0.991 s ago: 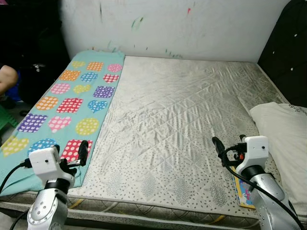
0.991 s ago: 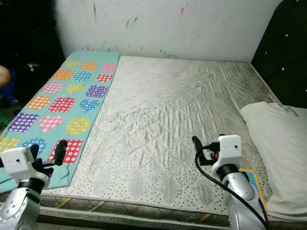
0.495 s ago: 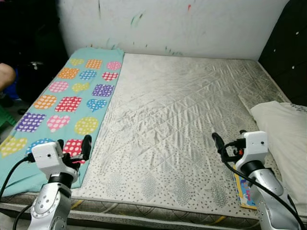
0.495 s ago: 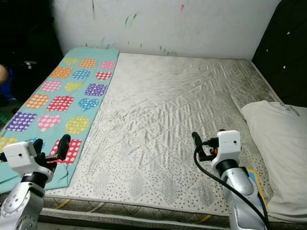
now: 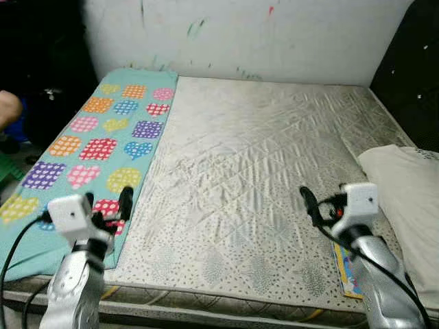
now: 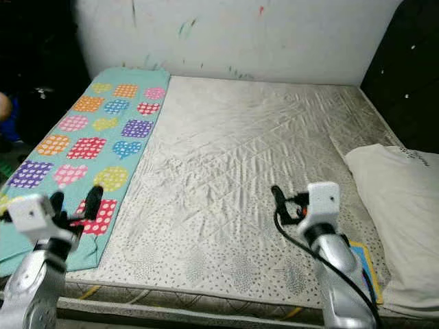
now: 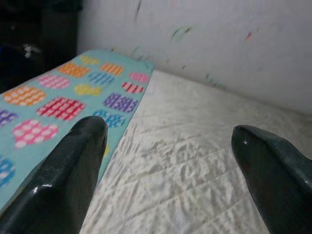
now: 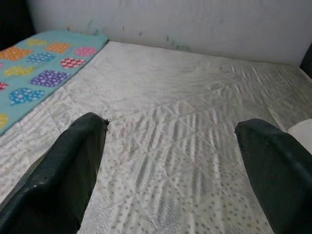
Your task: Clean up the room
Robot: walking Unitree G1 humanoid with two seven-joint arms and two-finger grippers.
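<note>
Blanket point(image 5: 89, 147), teal with bright patterned hearts, spread as a long strip along the left edge of the bed point(image 5: 260, 171); long axis running from the near edge toward the far wall point(image 5: 274, 34). Book point(image 5: 346, 271), thin and colourful, flat at the near right edge of the mattress, partly hidden under the right arm, just beside the white pillow point(image 5: 408, 199) at the right.

Left end effector point(image 5: 106, 205) hovering above the near end of the blanket, fingers point(image 7: 73, 165) spread wide, nothing between them. Right end effector point(image 6: 278, 199) hovering above bare mattress, also spread and empty; book behind and below it, toward the robot's body, pillow off to its right.

Likely next target judged to be either the blanket or the book. For the blanket, left arm clearly nearer: cloth directly beneath and stretching forward, so a downward reach at the near hem. For the book, right arm nearer, but a pull back and down needed first.

At the far left edge, a small part of a person point(image 5: 8, 110), blurred, well apart from both arms.
</note>
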